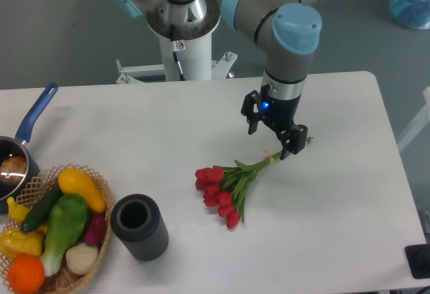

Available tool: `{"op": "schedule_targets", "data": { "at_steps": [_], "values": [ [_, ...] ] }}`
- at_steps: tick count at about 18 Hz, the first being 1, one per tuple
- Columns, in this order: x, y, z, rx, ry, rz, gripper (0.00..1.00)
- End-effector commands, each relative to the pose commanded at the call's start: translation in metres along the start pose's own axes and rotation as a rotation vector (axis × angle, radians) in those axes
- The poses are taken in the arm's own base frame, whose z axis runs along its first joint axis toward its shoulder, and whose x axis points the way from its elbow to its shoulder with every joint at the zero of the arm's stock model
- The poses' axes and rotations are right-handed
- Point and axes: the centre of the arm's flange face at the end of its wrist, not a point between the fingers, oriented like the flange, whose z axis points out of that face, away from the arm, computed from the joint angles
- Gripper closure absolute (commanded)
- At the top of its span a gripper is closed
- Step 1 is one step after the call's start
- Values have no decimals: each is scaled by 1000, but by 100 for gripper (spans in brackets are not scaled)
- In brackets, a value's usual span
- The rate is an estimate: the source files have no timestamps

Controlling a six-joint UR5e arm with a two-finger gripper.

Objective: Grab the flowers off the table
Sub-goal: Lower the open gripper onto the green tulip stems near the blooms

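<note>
White bench (349,193) has the flowers (228,183) lying mid-right, end effector (274,139) fingers apart over the tied stems, so a shallow pinch could easily let them slip out.

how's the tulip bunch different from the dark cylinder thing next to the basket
The flowers lie flat on the table, stems pointing up toward the gripper; the dark ribbed cylinder stands upright with its open end facing up. The flowers are red and green and spread loosely; the cylinder is one solid dark grey shape. The flowers' stems lie right at the gripper's fingers; the cylinder sits apart, beside the wicker basket. Both rest on the white table.
</note>
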Motion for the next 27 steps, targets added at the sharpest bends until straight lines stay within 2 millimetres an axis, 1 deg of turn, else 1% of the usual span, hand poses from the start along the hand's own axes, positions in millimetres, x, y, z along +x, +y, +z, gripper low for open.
{"op": "schedule_targets", "data": {
  "at_steps": [4, 6, 7, 8, 9, 14, 17, 19, 20, 25, 27],
  "values": [
    [1, 0, 2, 1, 6, -2, 0],
    [7, -4, 17, 2, 35, 4, 0],
    [7, -7, 27, 3, 53, 8, 0],
    [7, -7, 41, 2, 79, 4, 0],
    [13, -8, 49, 0, 95, 1, 0],
    [17, -8, 57, -3, 113, 14, 0],
    [17, -15, 85, -5, 144, 26, 0],
    [10, -26, 112, -2, 121, 44, 0],
    [7, -27, 119, 1, 104, 48, 0],
    [8, -30, 128, -1, 108, 50, 0],
    [10, -34, 137, -3, 118, 59, 0]
  ]
}}
